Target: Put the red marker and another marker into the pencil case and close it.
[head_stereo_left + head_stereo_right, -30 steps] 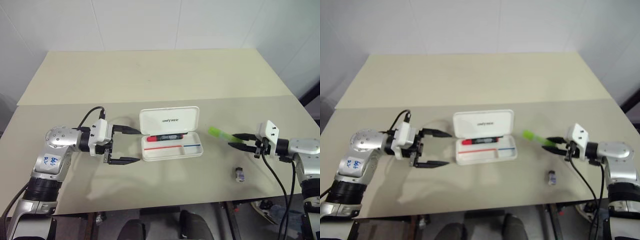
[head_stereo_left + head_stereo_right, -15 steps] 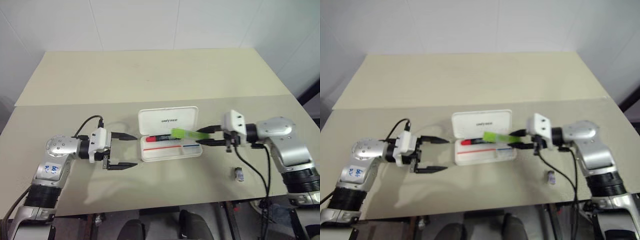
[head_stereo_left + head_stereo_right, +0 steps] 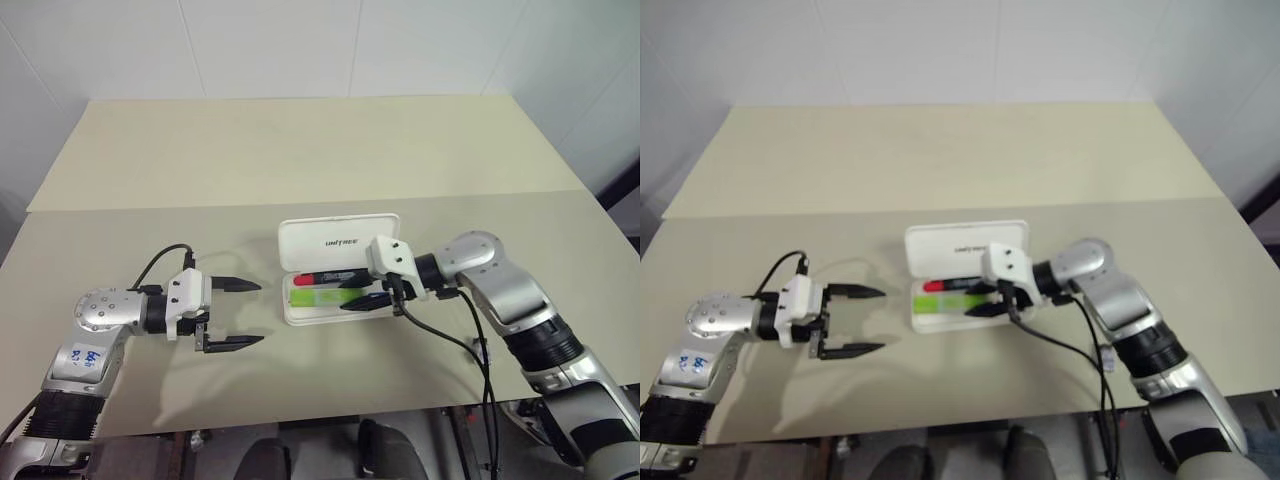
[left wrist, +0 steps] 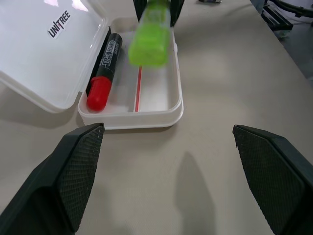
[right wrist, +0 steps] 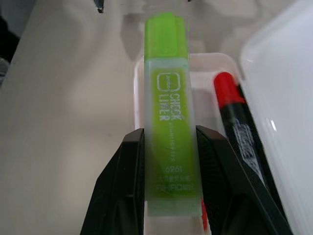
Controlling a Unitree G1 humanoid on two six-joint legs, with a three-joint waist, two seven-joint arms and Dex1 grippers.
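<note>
Green marker almost in, lid open

Table [image 3: 300,150] centre: case [image 3: 338,241] open, red marker [image 3: 330,277] inside at the far side. Right gripper [image 3: 362,297] pinches the green marker [image 5: 168,117] over the tray; left gripper [image 3: 232,312] waits wide open. Left: drop, close.

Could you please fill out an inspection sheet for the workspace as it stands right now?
Surface: beige table, two boards with a seam across.
Pencil case: open, lid up, on the table.
Red marker: lying in the case tray, along the lid side.
Green marker: held over the tray beside the red marker, not released.
Clutter: small grey stub on the table, partly behind the right arm.
Left gripper: open, empty, left of the case.
Right gripper: shut on the green marker, at the tray.
Cables: black cable hanging from the right wrist; another at the left wrist.
Surroundings: white walls.
</note>
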